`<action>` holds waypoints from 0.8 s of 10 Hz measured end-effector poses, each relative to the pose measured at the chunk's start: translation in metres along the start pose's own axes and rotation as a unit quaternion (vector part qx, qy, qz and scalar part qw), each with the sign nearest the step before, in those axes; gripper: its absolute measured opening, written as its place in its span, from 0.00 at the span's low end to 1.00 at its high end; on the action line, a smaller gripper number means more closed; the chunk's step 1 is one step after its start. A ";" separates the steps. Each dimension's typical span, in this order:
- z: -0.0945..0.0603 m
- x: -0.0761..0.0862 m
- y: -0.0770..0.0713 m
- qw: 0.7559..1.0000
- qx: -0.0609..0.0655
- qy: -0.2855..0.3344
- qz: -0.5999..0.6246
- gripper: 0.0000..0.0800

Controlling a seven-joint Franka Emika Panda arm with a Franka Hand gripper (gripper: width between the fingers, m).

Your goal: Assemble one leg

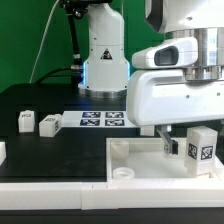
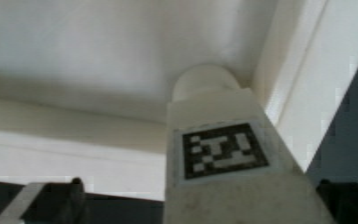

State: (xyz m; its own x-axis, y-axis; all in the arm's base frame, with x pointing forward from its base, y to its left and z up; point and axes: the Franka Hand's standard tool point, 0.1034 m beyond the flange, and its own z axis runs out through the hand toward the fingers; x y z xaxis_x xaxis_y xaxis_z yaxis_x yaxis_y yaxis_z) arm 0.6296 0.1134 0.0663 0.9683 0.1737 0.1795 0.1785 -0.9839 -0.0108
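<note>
The leg (image 2: 220, 150), a white block with a rounded tip and black-and-white tags, filled the wrist view above the tray (image 2: 87, 70). The end effector (image 1: 200, 128) was open above it as it stood upright in the tray's (image 1: 140, 160) corner at the exterior view's right.

Bright, even light (wrist view blurry)

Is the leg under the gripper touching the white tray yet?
Yes. In the exterior view the leg stands in the tray's corner; the wrist view hides its lower end.

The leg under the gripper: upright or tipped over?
Upright: the leg stands tall in the white tray, tags facing outward. The gripper sits above it; jaws open.
</note>
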 end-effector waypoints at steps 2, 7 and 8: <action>0.000 0.000 0.000 1.000 0.000 0.000 0.009 0.48; 0.001 -0.001 -0.002 0.977 0.000 -0.001 0.211 0.36; 0.001 -0.002 -0.002 0.955 -0.004 -0.001 0.297 0.36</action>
State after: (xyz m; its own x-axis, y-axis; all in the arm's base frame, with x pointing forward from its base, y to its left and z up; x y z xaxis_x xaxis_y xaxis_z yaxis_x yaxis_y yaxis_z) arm 0.6272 0.1147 0.0647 0.8989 -0.4142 0.1428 -0.4028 -0.9096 -0.1021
